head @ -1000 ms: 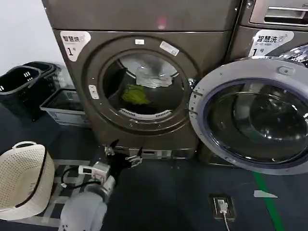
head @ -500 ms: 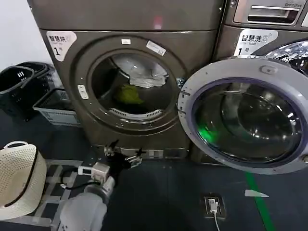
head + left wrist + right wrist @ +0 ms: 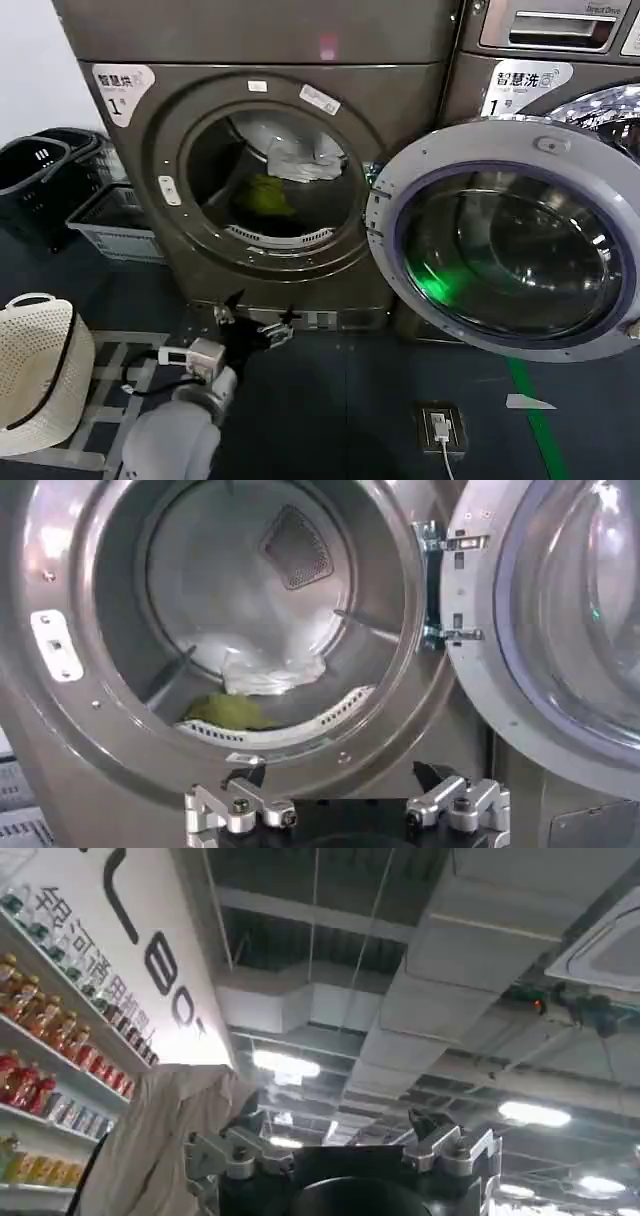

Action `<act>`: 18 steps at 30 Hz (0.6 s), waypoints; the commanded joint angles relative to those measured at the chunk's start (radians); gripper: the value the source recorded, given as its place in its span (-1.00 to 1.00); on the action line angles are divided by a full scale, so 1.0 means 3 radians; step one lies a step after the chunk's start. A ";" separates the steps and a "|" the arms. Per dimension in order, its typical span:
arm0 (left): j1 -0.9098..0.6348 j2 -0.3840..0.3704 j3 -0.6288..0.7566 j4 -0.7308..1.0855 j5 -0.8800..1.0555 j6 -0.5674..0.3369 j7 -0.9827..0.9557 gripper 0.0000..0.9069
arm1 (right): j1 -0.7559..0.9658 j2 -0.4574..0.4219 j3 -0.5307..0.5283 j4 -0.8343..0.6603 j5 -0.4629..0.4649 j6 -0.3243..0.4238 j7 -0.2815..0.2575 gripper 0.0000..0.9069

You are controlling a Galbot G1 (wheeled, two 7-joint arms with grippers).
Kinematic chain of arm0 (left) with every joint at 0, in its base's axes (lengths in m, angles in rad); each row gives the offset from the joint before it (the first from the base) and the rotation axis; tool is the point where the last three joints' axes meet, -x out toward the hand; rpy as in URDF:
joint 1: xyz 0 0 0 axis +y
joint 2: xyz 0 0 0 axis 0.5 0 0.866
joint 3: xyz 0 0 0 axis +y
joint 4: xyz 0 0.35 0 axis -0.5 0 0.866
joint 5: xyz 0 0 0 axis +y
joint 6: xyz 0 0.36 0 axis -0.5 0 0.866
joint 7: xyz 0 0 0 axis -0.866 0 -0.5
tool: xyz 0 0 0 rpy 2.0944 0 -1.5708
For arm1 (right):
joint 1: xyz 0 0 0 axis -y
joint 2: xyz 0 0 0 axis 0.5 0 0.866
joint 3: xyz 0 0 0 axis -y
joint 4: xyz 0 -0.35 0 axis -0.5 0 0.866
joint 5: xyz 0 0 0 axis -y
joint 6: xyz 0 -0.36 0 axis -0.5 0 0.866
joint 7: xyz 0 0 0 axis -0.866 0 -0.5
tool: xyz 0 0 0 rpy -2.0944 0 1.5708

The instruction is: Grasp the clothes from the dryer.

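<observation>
Clothes (image 3: pixel 283 172) are both in the drum, so nothing's been grabbed yet. Dryer (image 3: pixel 130 185) door (image 3: pixel 505 240) is swung wide open to the right, so the port is clear. Inside, the white piece (image 3: pixel 268 670) sits toward the back and the lime one (image 3: pixel 228 711) lies just in front of it near the lip, the two touching or close to it. Left gripper (image 3: pixel 254 320) hangs low in front of the machine, below the port, jaws spread wide and holding nothing. Right gripper (image 3: pixel 345 1148) points up at the ceiling, jaws also released; a pale cloth hangs beside it, not between the jaws. Left of the dryer: a white basket (image 3: pixel 35 375) on the floor, contents hidden, plus a grey crate (image 3: pixel 118 222) and dark bins (image 3: pixel 40 170). My read: the whole reach-in and grasp is still to do.
</observation>
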 commanded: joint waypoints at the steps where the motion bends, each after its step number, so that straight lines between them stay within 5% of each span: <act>1: 0.0007 0.0000 0.0001 -0.0006 -0.0006 0.0163 -0.0010 1.00 | -0.0006 0.0003 0.0000 0.0006 0.0005 0.0001 -0.0010 1.00; 18: 0.0005 -0.0002 -0.0036 -0.0022 -0.0004 0.0163 -0.0015 1.00 | 0.0006 -0.0004 -0.0033 0.0014 0.0004 -0.0003 -0.0015 1.00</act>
